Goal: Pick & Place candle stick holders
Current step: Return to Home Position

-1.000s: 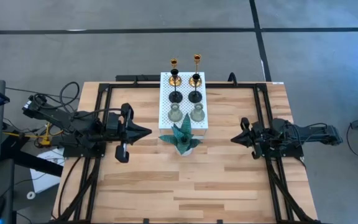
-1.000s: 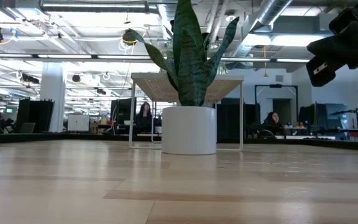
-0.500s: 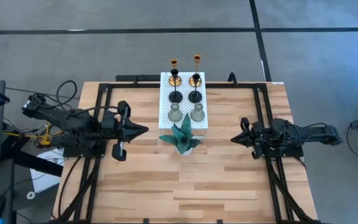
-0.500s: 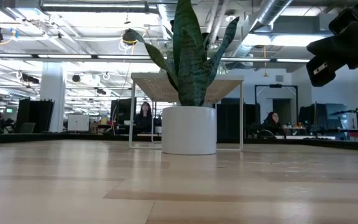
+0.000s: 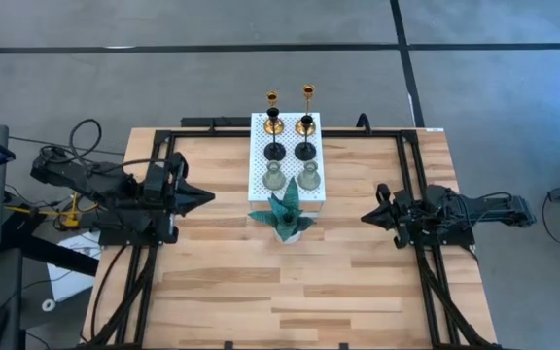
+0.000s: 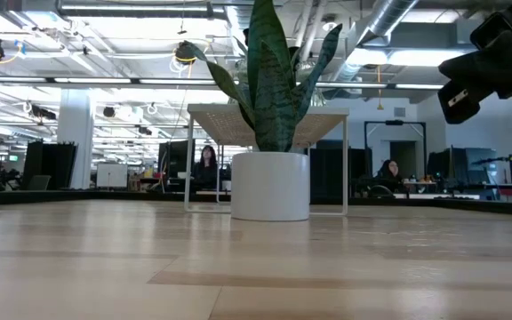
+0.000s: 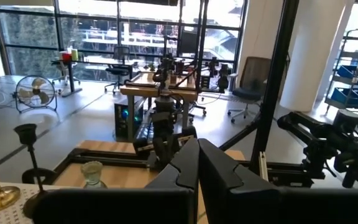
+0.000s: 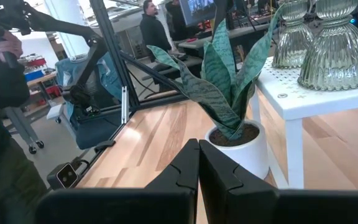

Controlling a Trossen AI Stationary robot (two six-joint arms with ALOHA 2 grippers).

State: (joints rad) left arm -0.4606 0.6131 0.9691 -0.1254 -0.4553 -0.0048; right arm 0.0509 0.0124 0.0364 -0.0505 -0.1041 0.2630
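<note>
The left claw (image 5: 208, 197) has been drawn back from the white perforated board (image 5: 259, 160) and is now seen farther from the board's side than a second ago. The left arm (image 5: 115, 190) has been folded away from the board, toward the bench (image 5: 261, 292) edge.

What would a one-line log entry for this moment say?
candle holders: all six on white shelf | left end effector: shut, empty, left side of table | right end effector: shut, empty, right side
</note>
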